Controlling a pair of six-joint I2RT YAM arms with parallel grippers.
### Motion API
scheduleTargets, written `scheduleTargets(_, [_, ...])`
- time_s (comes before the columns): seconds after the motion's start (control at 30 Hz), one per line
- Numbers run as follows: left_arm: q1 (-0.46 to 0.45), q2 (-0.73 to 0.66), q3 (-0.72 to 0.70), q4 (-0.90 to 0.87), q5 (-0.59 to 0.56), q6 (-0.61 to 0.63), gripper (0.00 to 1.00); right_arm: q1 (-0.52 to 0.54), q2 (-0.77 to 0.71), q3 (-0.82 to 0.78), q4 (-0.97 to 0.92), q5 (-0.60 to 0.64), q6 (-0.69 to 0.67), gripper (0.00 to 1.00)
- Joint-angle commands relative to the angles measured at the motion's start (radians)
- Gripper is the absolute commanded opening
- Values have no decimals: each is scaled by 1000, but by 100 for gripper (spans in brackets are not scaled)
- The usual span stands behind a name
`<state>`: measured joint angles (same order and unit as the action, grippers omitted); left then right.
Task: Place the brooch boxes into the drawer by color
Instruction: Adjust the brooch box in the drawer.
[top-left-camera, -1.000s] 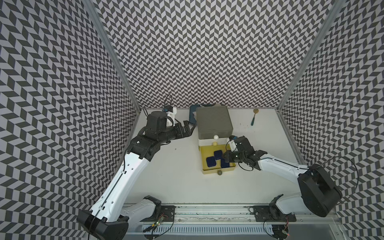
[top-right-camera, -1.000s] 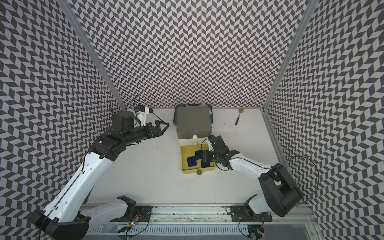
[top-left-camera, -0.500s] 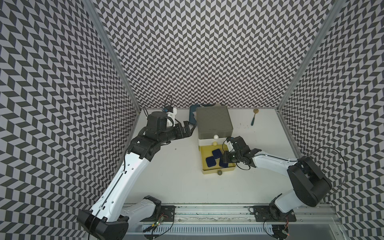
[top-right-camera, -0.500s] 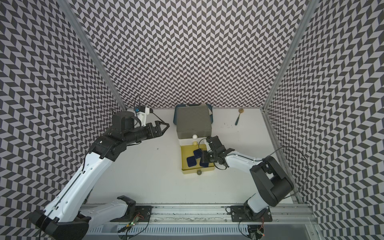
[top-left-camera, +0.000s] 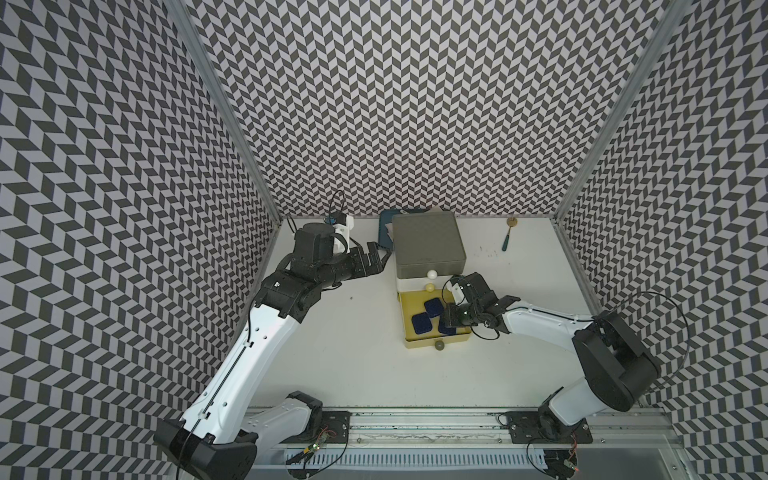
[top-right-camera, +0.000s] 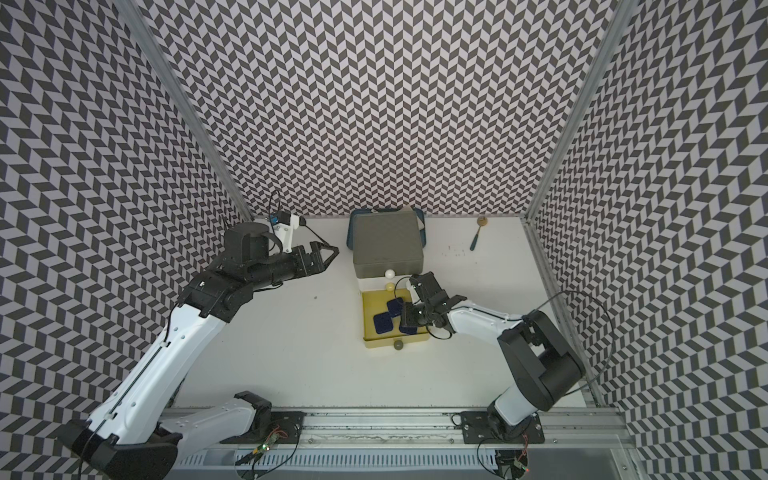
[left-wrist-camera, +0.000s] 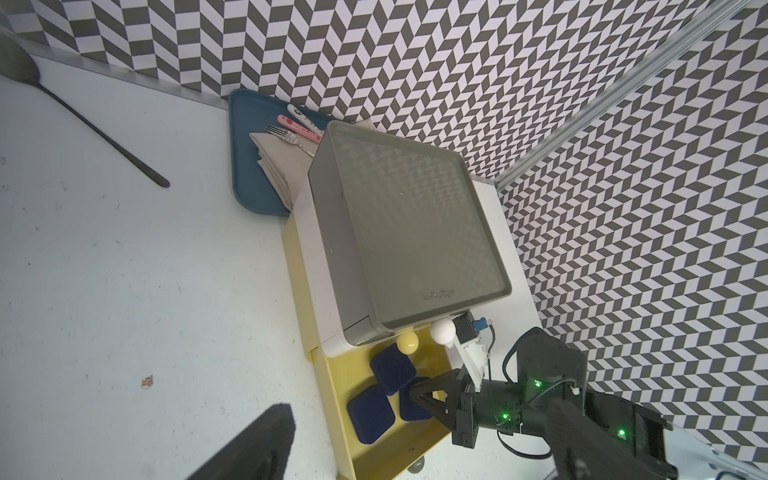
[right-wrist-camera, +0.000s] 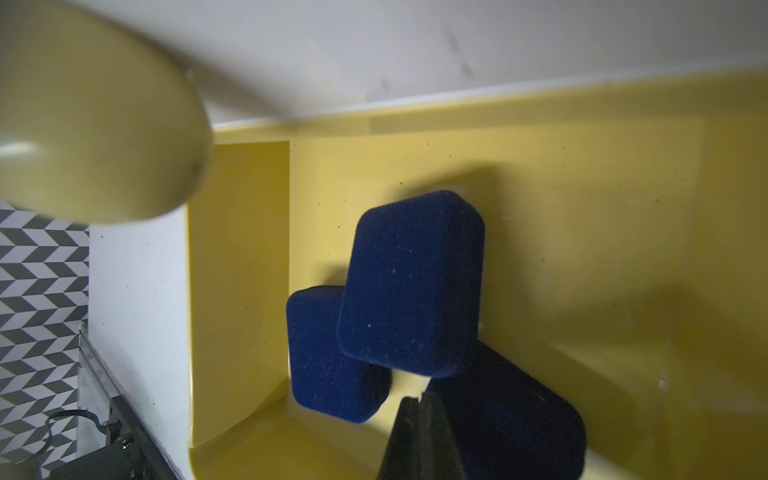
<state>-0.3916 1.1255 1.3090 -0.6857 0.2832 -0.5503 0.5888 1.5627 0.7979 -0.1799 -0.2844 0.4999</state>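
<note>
The left hand (top-right-camera: 330, 255), spread wide and empty, hovers just beside the chest (top-left-camera: 428, 245). The chest's yellow drawer (top-left-camera: 436, 343) stands pulled out over the worktop (top-left-camera: 353, 353), with three navy boxes (top-left-camera: 420, 323) inside. The right hand (top-left-camera: 451, 322), pinched closed on nothing, reaches into the drawer over one box.

The right hand (left-wrist-camera: 417, 394) covers most of one navy box (left-wrist-camera: 405, 409), and a blurred, cut-off knob (right-wrist-camera: 91, 116) looks possibly yellow.
</note>
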Motion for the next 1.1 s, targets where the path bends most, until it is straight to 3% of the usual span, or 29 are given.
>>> scheduleTargets(0.0, [8, -7, -2, -5, 2, 11, 100, 0, -78, 1, 95, 13, -8, 0])
scheduleTargets(0.23, [8, -9, 3, -2, 5, 6, 100, 0, -169, -62, 107, 42, 7, 0])
scheduleTargets(0.47, [8, -18, 0, -8, 0, 9, 100, 28, -120, -65, 72, 64, -15, 0])
scheduleTargets(1.07, [8, -20, -9, -7, -1, 12, 100, 187, 25, -28, 60, 306, -44, 0])
